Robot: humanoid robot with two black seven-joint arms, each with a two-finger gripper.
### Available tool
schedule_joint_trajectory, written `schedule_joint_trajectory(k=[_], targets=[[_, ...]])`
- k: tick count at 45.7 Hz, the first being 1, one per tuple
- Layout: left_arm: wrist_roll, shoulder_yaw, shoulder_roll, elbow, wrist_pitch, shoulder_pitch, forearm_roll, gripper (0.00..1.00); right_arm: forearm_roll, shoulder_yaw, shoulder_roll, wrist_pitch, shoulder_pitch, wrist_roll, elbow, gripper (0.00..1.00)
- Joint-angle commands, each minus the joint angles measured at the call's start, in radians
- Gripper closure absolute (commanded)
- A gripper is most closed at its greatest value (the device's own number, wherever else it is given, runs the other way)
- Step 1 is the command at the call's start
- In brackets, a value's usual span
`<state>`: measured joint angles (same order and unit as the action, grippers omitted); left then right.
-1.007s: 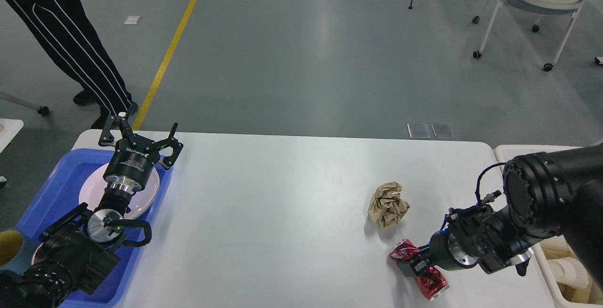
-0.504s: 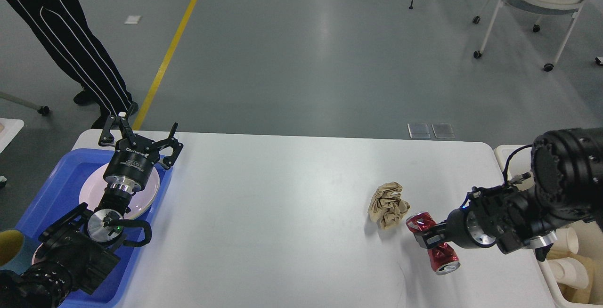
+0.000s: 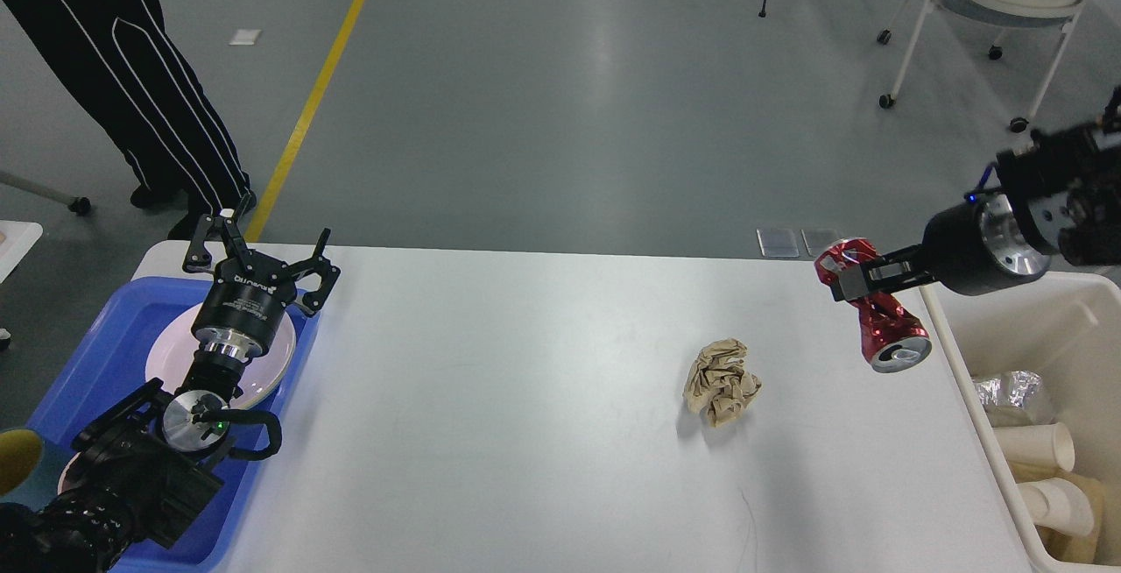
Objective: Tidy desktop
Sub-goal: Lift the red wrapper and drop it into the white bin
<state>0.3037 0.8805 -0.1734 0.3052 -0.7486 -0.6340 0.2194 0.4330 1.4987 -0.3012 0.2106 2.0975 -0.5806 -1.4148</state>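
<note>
Desktop [image 3: 525, 433]: fills the foreground. Crumpled brown paper [image 3: 721, 380] lying right of its centre. Left gripper [image 3: 260, 251], jaws wide, over blue tray [image 3: 105, 336] at desktop's left end. Right gripper [image 3: 851, 281] clamps crushed red can [image 3: 880, 314], raised above desktop's right edge.

The right gripper [image 3: 863, 277] grips a crushed red can [image 3: 876, 314] lifted clear of the desktop [image 3: 525, 424], a crumpled brown paper [image 3: 721, 380] below-left of it, an off-white bin [image 3: 1051, 328] just right; the left gripper [image 3: 260, 249] spreads over a blue tray [image 3: 105, 336]
</note>
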Motion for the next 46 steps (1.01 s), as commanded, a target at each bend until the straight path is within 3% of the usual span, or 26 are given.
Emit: schedule_joint_trajectory(k=[1, 6, 10, 16, 22, 28, 38, 40, 41, 46], targets=[[0.0, 0.0, 0.0, 0.0, 0.0, -0.001, 0.0, 0.01, -0.06, -0.153, 0.001, 0.292, 0.157, -0.007, 0.001, 1.0], [0.0, 0.0, 0.0, 0.0, 0.0, 0.0, 0.002, 0.01, -0.114, -0.283, 0.002, 0.489, 0.24, -0.004, -0.001, 1.0], [0.0, 0.0, 0.0, 0.0, 0.0, 0.0, 0.002, 0.01, -0.118, -0.345, 0.004, 0.527, 0.256, 0.007, -0.001, 1.0], [0.0, -0.002, 0.0, 0.0, 0.0, -0.001, 0.002, 0.01, -0.112, -0.322, 0.002, 0.497, 0.231, 0.016, 0.02, 1.0], [0.0, 0.0, 0.002, 0.0, 0.0, -0.001, 0.002, 0.01, -0.109, -0.171, -0.006, 0.409, 0.119, 0.024, 0.092, 1.0], [0.0, 0.0, 0.0, 0.0, 0.0, -0.001, 0.002, 0.01, -0.114, -0.055, -0.062, 0.31, -0.085, 0.024, 0.298, 1.0], [0.0, 0.0, 0.0, 0.0, 0.0, -0.001, 0.002, 0.01, -0.216, 0.012, -0.148, 0.256, -0.485, 0.031, 0.687, 1.0], [0.0, 0.0, 0.0, 0.0, 0.0, -0.001, 0.002, 0.01, -0.253, 0.012, -0.165, 0.254, -0.559, 0.053, 0.753, 1.0], [0.0, 0.0, 0.0, 0.0, 0.0, -0.001, 0.002, 0.01, -0.296, 0.02, -0.185, 0.253, -0.649, 0.094, 0.834, 1.0], [0.0, 0.0, 0.0, 0.0, 0.0, -0.001, 0.0, 0.01, -0.384, 0.017, -0.225, 0.248, -0.845, 0.2, 1.009, 1.0]])
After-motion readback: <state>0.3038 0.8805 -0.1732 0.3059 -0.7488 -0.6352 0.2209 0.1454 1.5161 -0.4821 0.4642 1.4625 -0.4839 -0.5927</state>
